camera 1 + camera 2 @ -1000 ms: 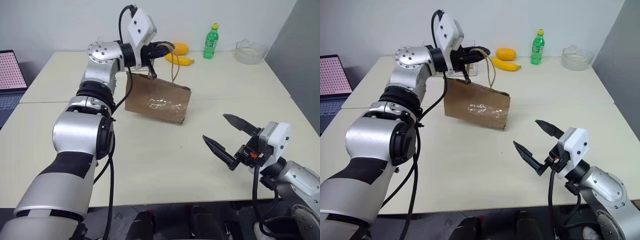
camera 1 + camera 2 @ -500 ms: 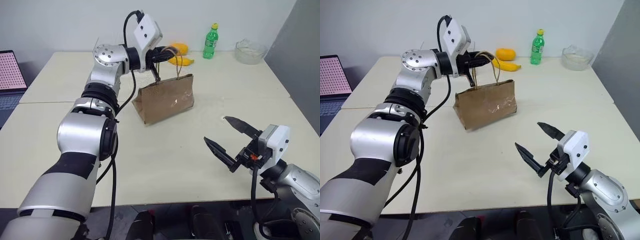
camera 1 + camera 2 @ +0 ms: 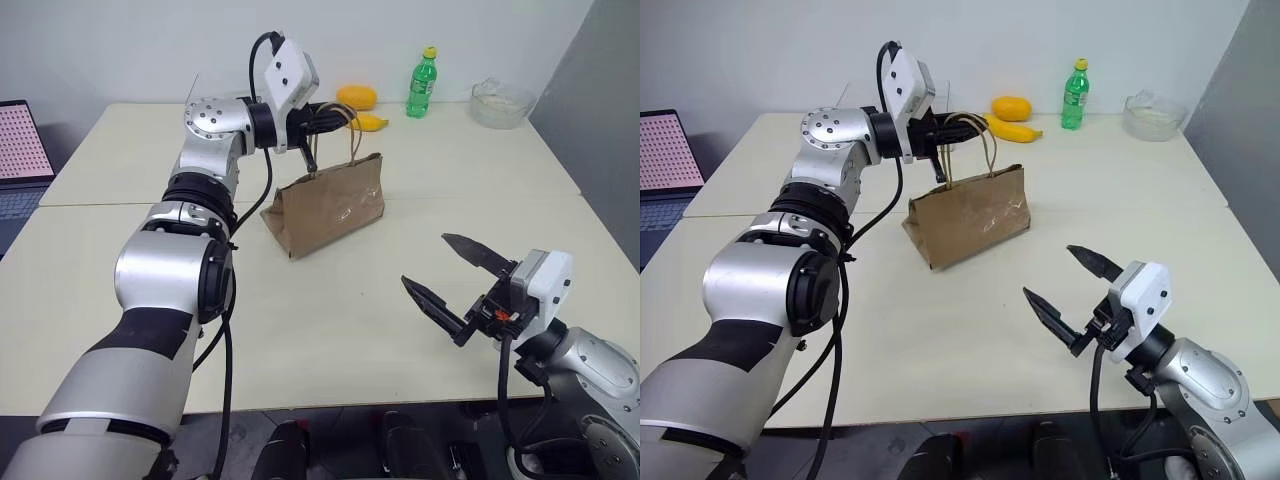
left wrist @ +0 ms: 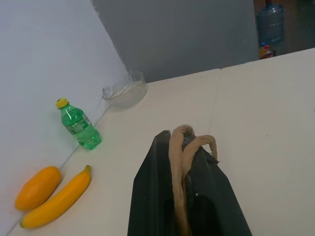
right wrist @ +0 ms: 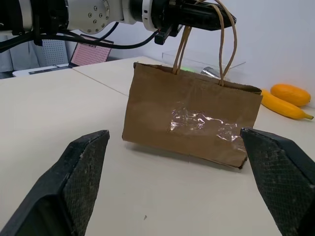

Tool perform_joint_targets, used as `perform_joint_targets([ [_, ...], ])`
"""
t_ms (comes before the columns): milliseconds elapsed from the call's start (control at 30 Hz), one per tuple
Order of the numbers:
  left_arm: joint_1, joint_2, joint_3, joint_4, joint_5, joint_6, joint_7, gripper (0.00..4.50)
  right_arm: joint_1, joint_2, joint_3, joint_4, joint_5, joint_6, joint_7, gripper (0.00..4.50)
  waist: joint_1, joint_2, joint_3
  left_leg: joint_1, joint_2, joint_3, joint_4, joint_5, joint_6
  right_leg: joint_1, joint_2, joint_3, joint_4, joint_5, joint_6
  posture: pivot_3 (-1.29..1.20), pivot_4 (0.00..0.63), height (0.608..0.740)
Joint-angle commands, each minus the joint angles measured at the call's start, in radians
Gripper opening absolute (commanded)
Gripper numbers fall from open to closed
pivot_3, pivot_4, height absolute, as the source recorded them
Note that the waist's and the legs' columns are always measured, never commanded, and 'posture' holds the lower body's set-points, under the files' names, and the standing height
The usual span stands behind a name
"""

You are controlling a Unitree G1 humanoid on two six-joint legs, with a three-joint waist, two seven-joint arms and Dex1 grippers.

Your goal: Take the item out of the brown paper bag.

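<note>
left pincer (image 3: 958,122): pinching handles of crumpled brown kraft paper bag (image 3: 970,215), hung below it, mouth up for access | right pincer (image 3: 1072,298): spread, well apart, facing bag | item: presumably inside, unseen

Brown paper bag (image 3: 330,205) with tan handles (image 3: 352,140), green bottle (image 3: 422,84), yellow banana (image 3: 366,122), cream table (image 3: 330,300)

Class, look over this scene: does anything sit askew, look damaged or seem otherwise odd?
The crumpled brown kraft paper bag hangs tilted by its tan loop handles from the shut left gripper, one bottom corner on the cream table. A shiny clear patch, perhaps tape, marks its side. Nothing is spilled.
</note>
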Motion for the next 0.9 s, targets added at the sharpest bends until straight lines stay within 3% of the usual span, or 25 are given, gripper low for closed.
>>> perform_joint_targets([
  [33, -0.030, 0.015, -0.001, -0.016, 0.019, -0.051, 0.043, 0.01, -0.012, 0.004, 0.006, -0.030, 0.002, -0.029, 0.004, 4.50, 0.000, 0.000, 0.000, 0.000, 0.000, 0.000, 0.000, 0.000, 0.000, 0.000, 0.000, 0.000, 0.000, 0.000, 0.000, 0.00, 0.150, 0.740],
  [367, -0.027, 0.033, -0.066, 0.012, 0.152, -0.122, 0.241, 0.01, -0.027, -0.004, 0.036, -0.020, -0.010, -0.010, 0.003, 4.50, 0.000, 0.000, 0.000, 0.000, 0.000, 0.000, 0.002, 0.000, 0.000, 0.000, 0.000, 0.000, 0.001, 0.000, 0.000, 0.00, 0.150, 0.740],
  [900, 0.021, 0.049, -0.123, 0.035, 0.264, -0.142, 0.422, 0.01, -0.093, 0.003, 0.075, 0.011, -0.065, 0.066, -0.073, 4.50, 0.000, 0.000, 0.000, 0.000, 0.000, 0.000, 0.002, 0.000, 0.000, 0.000, 0.000, 0.000, 0.001, 0.000, 0.000, 0.00, 0.150, 0.740],
])
